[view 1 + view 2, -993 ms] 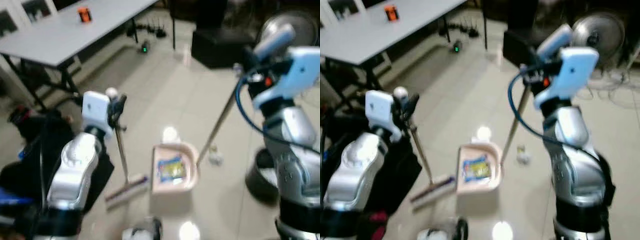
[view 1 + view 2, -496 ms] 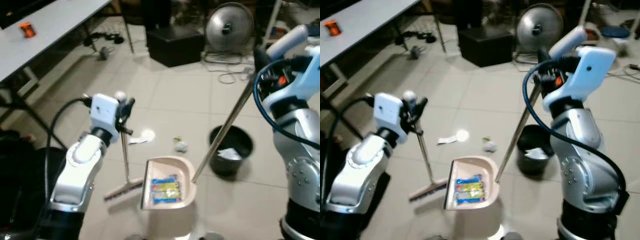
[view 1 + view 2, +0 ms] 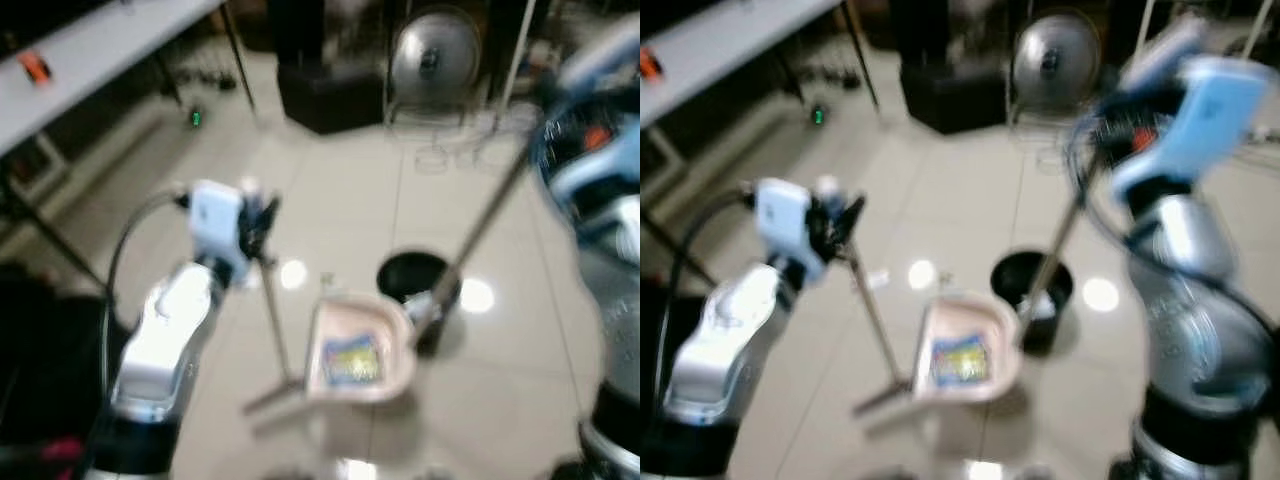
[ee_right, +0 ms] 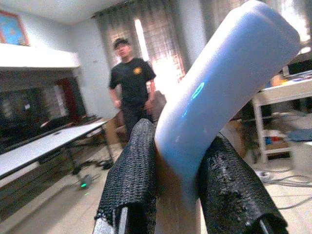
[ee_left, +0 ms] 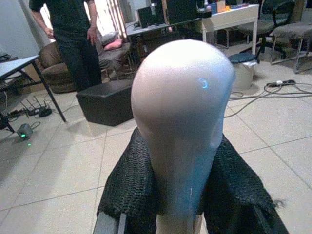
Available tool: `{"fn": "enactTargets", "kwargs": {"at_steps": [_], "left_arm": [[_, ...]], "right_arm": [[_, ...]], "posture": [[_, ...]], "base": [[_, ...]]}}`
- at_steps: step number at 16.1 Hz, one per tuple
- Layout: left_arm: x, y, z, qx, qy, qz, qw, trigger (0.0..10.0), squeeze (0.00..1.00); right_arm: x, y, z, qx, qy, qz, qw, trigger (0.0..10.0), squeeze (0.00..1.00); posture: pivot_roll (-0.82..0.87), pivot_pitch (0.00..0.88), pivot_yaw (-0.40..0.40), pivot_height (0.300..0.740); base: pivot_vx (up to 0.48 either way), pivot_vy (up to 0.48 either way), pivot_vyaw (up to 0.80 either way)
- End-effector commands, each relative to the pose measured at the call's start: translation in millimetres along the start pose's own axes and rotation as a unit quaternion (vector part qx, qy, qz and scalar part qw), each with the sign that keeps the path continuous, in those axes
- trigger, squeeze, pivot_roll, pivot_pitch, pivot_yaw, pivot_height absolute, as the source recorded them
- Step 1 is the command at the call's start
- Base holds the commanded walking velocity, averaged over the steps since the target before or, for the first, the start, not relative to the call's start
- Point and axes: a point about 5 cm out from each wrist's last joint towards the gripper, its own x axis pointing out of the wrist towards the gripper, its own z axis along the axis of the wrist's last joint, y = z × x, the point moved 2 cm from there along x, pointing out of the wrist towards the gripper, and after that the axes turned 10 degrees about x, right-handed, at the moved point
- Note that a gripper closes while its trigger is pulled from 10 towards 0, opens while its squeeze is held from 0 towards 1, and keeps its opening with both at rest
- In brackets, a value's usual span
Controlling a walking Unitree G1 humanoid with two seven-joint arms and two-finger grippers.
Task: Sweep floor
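- While both head views are blurred, the left gripper can be made out clamped on the top of a broom, whose thin pole slants down to a brush head held just above the tiled floor.
- From the left wrist view, the black fingers press against either side of the broom's rounded white knob.
- Higher up on the robot's right, the right gripper grips the long handle of a dustpan.
- Along the right wrist view, its fingers close around the pale blue end of that handle.
- Beige and tilted, the dustpan sits just beside the brush head and carries a blue and yellow wrapper.
- Just beyond the dustpan stands a black bin, touching or nearly touching the pan's far edge; which one is unclear.
- Farther back are a grey desk, a black box and a round fan.
- Both wrist views show a person in dark clothes standing in the room.
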Motion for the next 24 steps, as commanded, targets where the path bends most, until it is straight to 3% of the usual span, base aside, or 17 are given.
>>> {"fn": "enactTargets", "kwargs": {"at_steps": [1,8,14,24], "left_arm": [[-2.3,19.2,2.2,0.026,0.009,0.034,0.999,10.0,0.00],[-2.8,17.6,10.9,0.049,-0.022,0.033,0.998,10.0,0.00],[-14.4,15.3,10.7,0.052,-0.031,0.038,0.997,10.0,0.00],[-9.8,15.0,12.1,0.059,-0.034,0.023,0.997,10.0,0.00]], "right_arm": [[1.8,13.2,9.1,0.014,-0.017,0.025,0.999,10.0,0.00],[5.6,6.8,19.1,0.016,-0.023,0.014,0.999,10.0,0.00],[14.2,0.3,36.0,0.024,-0.043,0.011,0.999,10.0,0.00],[6.9,-26.1,52.4,0.023,-0.071,-0.043,0.996,10.0,0.00]], "posture": [[-0.06,0.035,0.124,0.740],[-0.06,0.029,0.109,0.740],[-0.06,0.035,0.088,0.740],[-0.07,0.034,0.128,0.740]], "base": [[0.000,0.000,0.00],[0.000,0.000,0.00],[0.378,0.000,-0.53],[0.448,0.000,0.00]]}}
